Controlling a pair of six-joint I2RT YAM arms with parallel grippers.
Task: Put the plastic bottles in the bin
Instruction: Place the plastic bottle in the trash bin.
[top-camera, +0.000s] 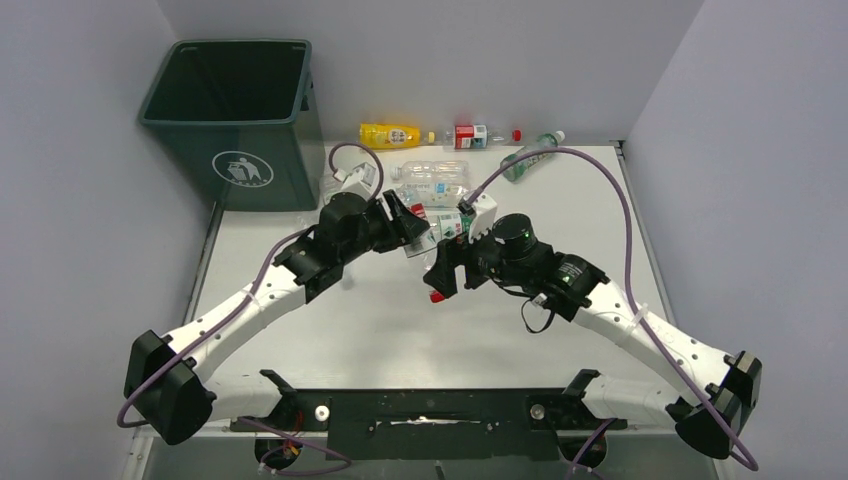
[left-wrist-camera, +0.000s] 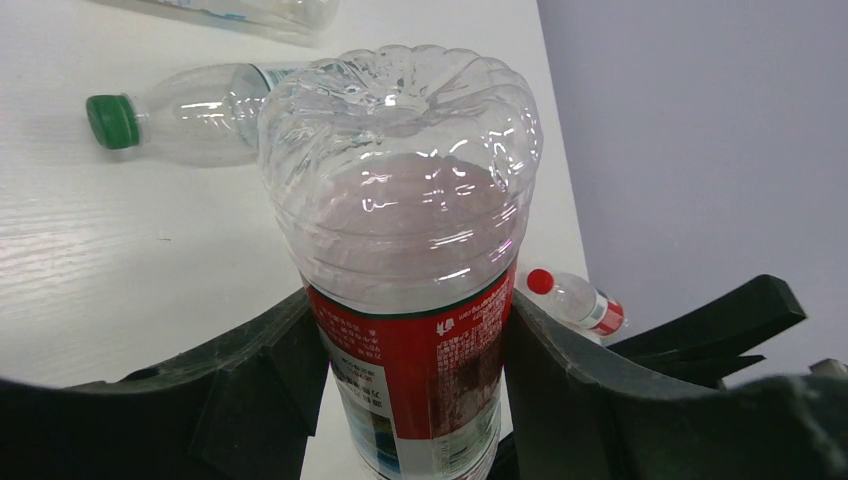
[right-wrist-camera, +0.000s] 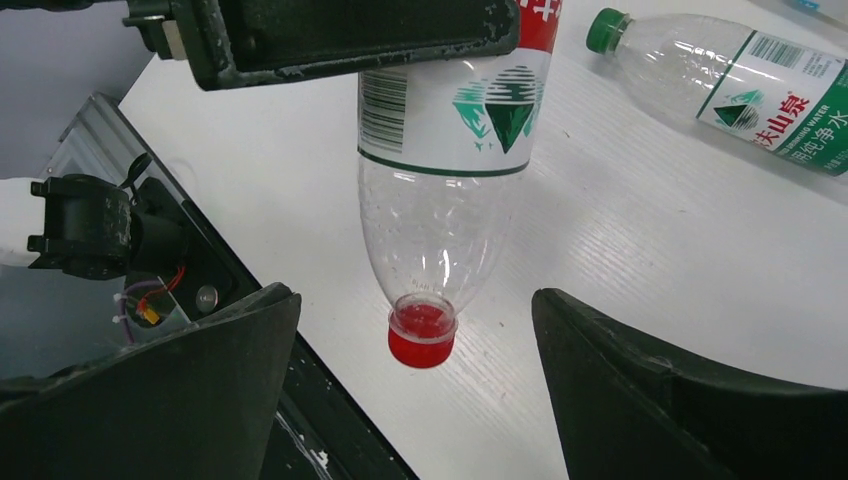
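Now, from above, the left gripper (top-camera: 407, 226) is clamping a red-labelled bottle (top-camera: 442, 231) over mid-table, well right of the bin (top-camera: 190, 150); at the left wrist, its fingers (left-wrist-camera: 270, 370) are squeezing the label band, likely stiffer than the thin, light, slippery walls; at the right wrist, the right gripper (right-wrist-camera: 412, 300) is sitting wide open around the red cap (right-wrist-camera: 421, 340), touching nothing.

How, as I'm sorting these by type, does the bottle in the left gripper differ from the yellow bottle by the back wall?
The held bottle is clear with a red and white label and a red cap; the yellow bottle has a yellow body. The held bottle is clamped at its label in the left gripper; the yellow bottle lies on its side by the back wall. Both are outside the bin.
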